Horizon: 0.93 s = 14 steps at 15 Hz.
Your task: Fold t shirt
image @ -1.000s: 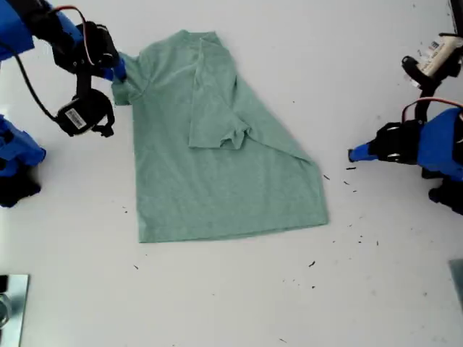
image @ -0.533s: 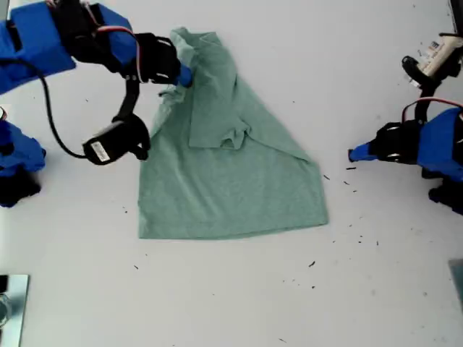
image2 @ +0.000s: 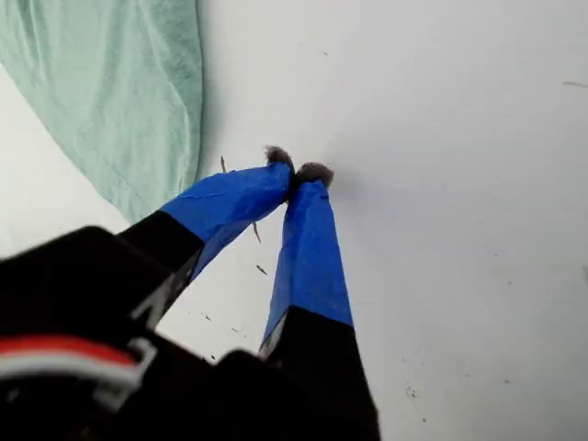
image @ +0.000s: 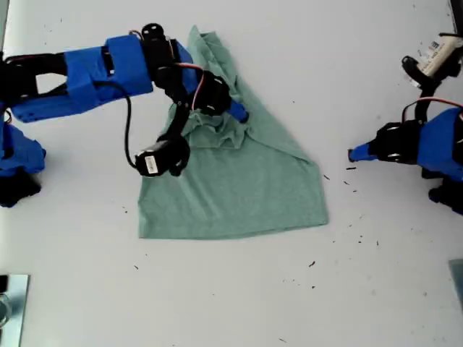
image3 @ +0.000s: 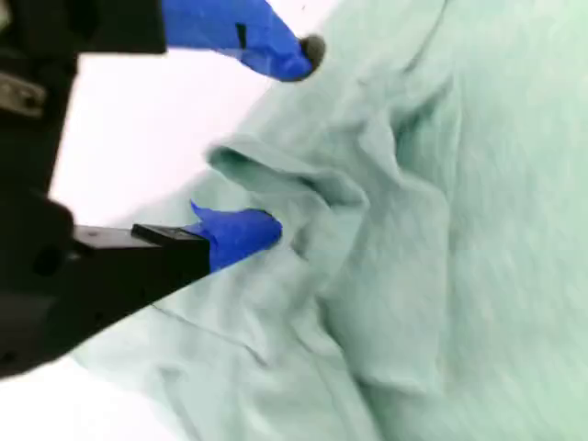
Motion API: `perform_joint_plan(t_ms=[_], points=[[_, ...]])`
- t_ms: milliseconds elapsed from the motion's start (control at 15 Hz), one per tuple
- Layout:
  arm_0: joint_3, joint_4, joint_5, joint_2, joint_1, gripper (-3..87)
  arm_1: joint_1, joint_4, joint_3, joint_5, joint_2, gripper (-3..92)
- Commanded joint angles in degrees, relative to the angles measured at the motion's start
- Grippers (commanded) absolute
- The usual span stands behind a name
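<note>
The pale green t shirt (image: pixel 239 188) lies on the white table, its upper part bunched and folded toward the middle. My second gripper (image: pixel 239 113) reaches in from the exterior view's left and hovers over that bunched fold. In the second wrist view my second gripper (image3: pixel 294 138) is open, one fingertip (image3: pixel 241 234) resting on the wrinkled t shirt (image3: pixel 478 230) and the other raised clear of it. My first gripper (image: pixel 352 154) sits at the exterior view's right, off the cloth. It is shut (image2: pixel 294 175) on nothing, just beside a corner of the t shirt (image2: pixel 119 92).
Dark specks (image: pixel 350 181) dot the table between the shirt and the first arm. A metal object (image: pixel 11 303) shows at the exterior view's lower left corner. A white labelled part with cables (image: pixel 434 56) sits at the exterior view's upper right.
My second arm swept from the exterior view's left edge of the shirt across to its middle, dragging the sleeve side over onto the body. The first arm has not moved.
</note>
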Motion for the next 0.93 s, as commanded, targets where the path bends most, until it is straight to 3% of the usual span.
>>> perform_joint_plan(t_ms=[0,67,333,467,533,733,867], points=[[3.87,5.54,-0.09,22.76,-1.85,21.3,-0.62,-0.44,2.64,-0.53,0.62,2.9],[14.24,4.13,-0.97,31.64,-1.58,18.6,-0.53,-0.44,2.64,-0.7,0.62,3.2],[78.75,-19.25,-12.83,71.98,1.85,1.0,-0.62,-1.41,2.99,-1.58,0.62,2.5],[100.72,-26.89,-21.36,89.12,6.68,-0.2,-0.53,-1.41,2.99,-2.55,0.62,2.4],[109.16,-26.37,-24.52,98.96,7.73,-0.2,-0.53,-1.41,2.99,-2.64,0.62,2.4],[122.7,-15.64,-27.07,127.18,8.0,-0.2,-1.85,-1.58,0.18,-3.87,0.62,2.4],[126.83,-12.74,-26.89,137.11,8.09,-0.2,-2.46,1.32,-13.45,-5.27,-7.29,2.4]])
